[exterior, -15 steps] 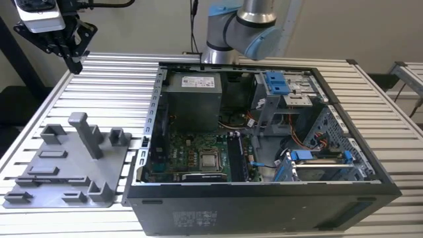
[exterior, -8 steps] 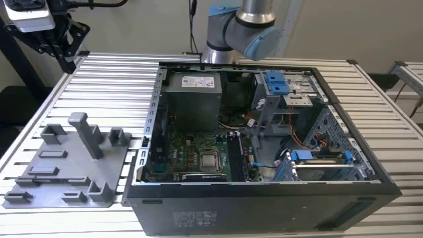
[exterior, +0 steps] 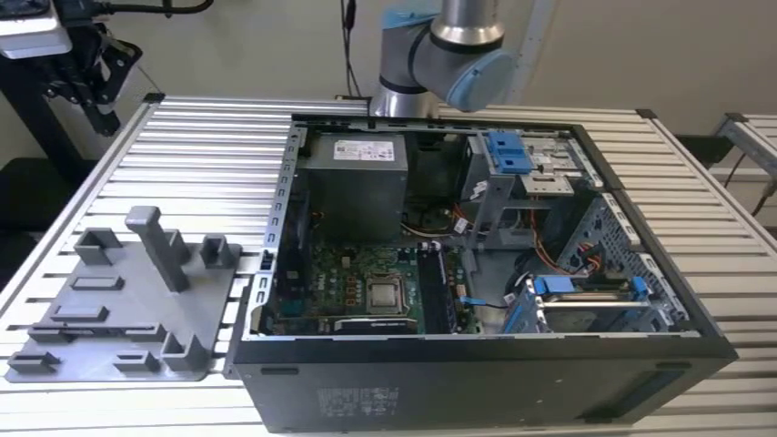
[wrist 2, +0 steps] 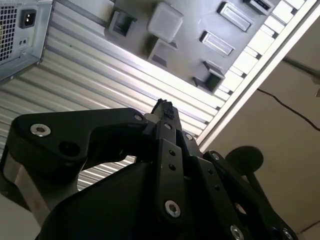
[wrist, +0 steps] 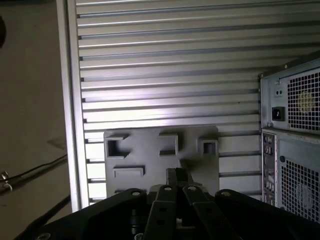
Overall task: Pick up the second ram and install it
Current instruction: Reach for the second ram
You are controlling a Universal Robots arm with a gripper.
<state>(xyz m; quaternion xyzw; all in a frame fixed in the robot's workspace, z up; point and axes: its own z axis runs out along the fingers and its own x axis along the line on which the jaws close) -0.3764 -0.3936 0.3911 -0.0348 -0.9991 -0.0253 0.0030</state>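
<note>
On the exterior view's left, a grey fixture plate (exterior: 73, 350) lies on the slatted table. A thin dark strip (exterior: 104, 325) runs along its near part and looks like the second ram on edge. Another dark stick (exterior: 432, 293) stands in the motherboard slots beside the processor socket. In both wrist views my gripper (wrist 2: 164, 107) (wrist: 176, 174) hangs high above the table. It points down toward the fixture plate (wrist 2: 190, 22) (wrist: 150, 162). Its black fingertips are pressed together and shut, with nothing between them.
The open computer case (exterior: 486, 373) fills the table's middle, with blue drive-bay clips (exterior: 510, 150) inside. Its rear panel (wrist: 295, 150) (wrist 2: 20, 30) is beside the fixture. A grey upright post (exterior: 155, 246) rises from the plate. The table edge (wrist: 70, 100) is close beyond the fixture. A camera stand (exterior: 73, 64) is at far left.
</note>
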